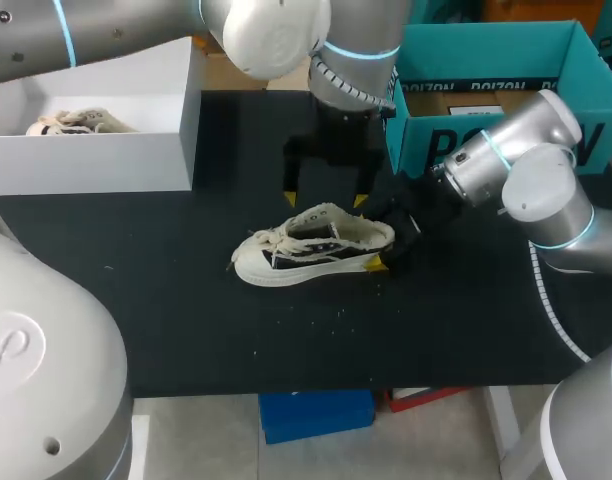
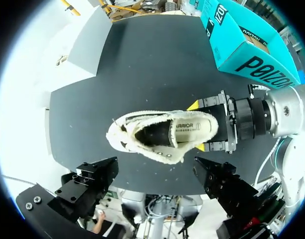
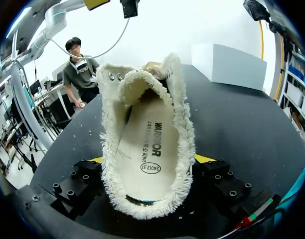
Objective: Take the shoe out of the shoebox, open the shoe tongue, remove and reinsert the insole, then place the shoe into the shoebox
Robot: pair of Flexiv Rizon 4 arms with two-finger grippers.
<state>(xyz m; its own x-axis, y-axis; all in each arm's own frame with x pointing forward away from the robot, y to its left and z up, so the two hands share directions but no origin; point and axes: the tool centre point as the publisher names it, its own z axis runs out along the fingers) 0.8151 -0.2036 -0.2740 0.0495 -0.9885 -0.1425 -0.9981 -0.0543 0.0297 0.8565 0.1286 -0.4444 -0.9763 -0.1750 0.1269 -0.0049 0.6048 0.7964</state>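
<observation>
Cream canvas w/ frayed edges: the shoe (image 1: 311, 245) is seen upright on its sole on the black surface (image 1: 186, 300), outside the teal shoebox (image 1: 426, 140). Its toe is turned toward the L arm's side and its heel toward the R. Laces (image 1: 269, 240) are bunched loosely at the toe end.

The R hand (image 1: 371, 232) is pinched on the heel, w/ one yellow tip at each side. In the R wrist view both tips are pressed low against the heel, below the frayed collar, and the shoe (image 3: 145, 144) is gripped between them. The insole (image 3: 145, 154) is seen lying flat inside, print up.

The L hand (image 2: 156, 172) is poised above the shoe (image 2: 162, 135), approx. over its middle. Its fingers (image 2: 92, 181) are spread wide & nothing is touched by them; in the L wrist view they are seen either side of the shoe, apart from it. From that view the R hand (image 2: 202, 127) is seen clamped at the heel end, w/ the insole (image 2: 187, 127) showing in the opening.

The shoebox is open, at the far R of the surface. A white box (image 1: 136, 150) is set at the far L, w/ a second shoe (image 1: 71, 122) lying in it.
</observation>
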